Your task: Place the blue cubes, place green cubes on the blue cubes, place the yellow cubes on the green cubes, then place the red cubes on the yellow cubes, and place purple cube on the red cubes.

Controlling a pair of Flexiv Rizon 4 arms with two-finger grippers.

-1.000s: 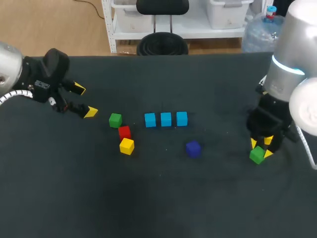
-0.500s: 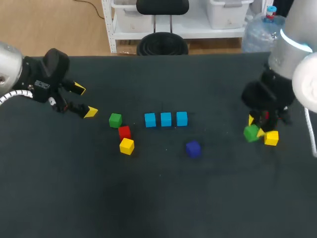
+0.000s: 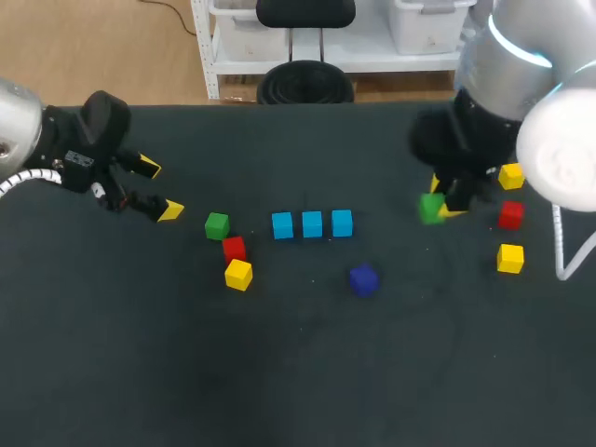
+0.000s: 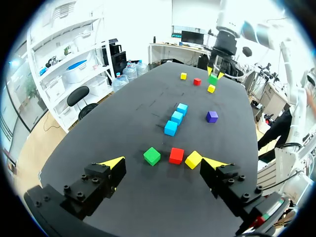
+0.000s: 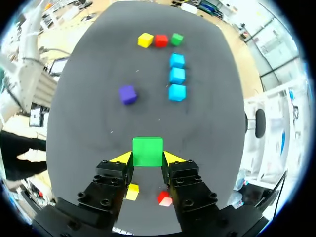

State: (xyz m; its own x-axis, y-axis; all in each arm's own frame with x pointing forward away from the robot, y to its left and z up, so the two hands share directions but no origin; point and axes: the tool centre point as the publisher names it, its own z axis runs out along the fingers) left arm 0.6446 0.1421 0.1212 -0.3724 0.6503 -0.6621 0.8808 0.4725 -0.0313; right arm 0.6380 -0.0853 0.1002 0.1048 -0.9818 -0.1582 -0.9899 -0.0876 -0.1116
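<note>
Three blue cubes (image 3: 312,223) lie in a row mid-table. My right gripper (image 3: 438,207) hangs in the air to their right, shut on a green cube (image 5: 147,151) (image 3: 430,208). Left of the row sit another green cube (image 3: 217,225), a red cube (image 3: 234,248) and a yellow cube (image 3: 238,274). The purple cube (image 3: 363,279) rests in front of the row. My left gripper (image 3: 160,189) stands open and empty at the far left, with that small cluster ahead of it (image 4: 163,164).
Near the right edge lie two yellow cubes (image 3: 510,175) (image 3: 509,258) with a red cube (image 3: 510,214) between them. In the right wrist view, a yellow cube (image 5: 132,191) and a red cube (image 5: 164,198) show below the fingers.
My right arm has lifted the green cube from the right front of the table and carried it left and back toward the blue row. The left arm has kept still.
</note>
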